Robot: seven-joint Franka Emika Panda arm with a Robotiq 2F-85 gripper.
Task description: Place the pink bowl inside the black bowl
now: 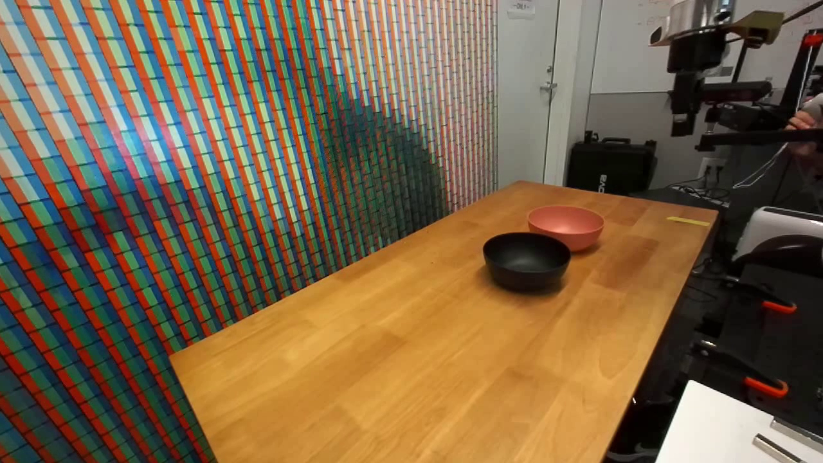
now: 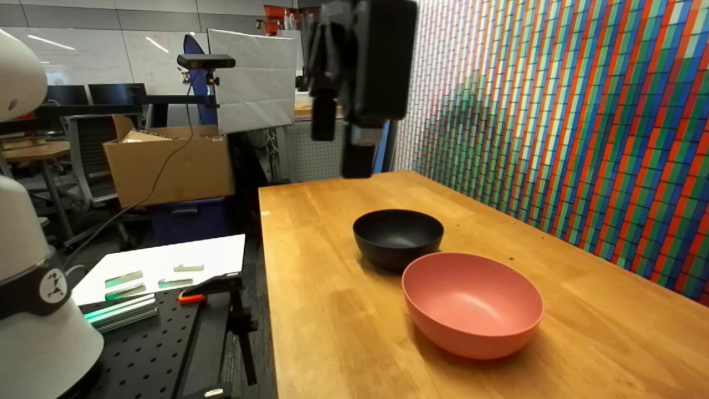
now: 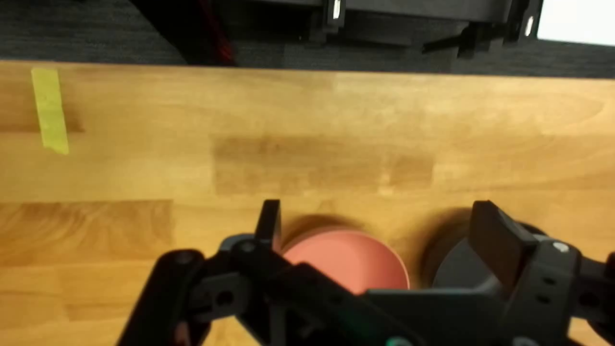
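The dark, blocky fingers (image 3: 495, 245) of the black two-fingered gripper (image 3: 378, 220) are set wide apart, and nothing is gripped between them; in both exterior views they are held up in the air. Below, the smooth, round, salmon-pink bowl (image 2: 472, 305) is seated upright on the light-brown wooden table (image 2: 321, 310), ungrasped. Just beside it, separated by a narrow gap in the wrist view, the plain, round, black bowl (image 1: 526, 257) is placed, also upright, and nothing is seen inside it. The material of the two bowls cannot be told. Farther out, a strip of yellow tape (image 3: 50, 110) is stuck to the table. As far as can be judged, no part of the nesting is done. Left are the descent, a grasp, most likely on the pink bowl's rim, the lift, the carry over the black bowl, and the release inside it.
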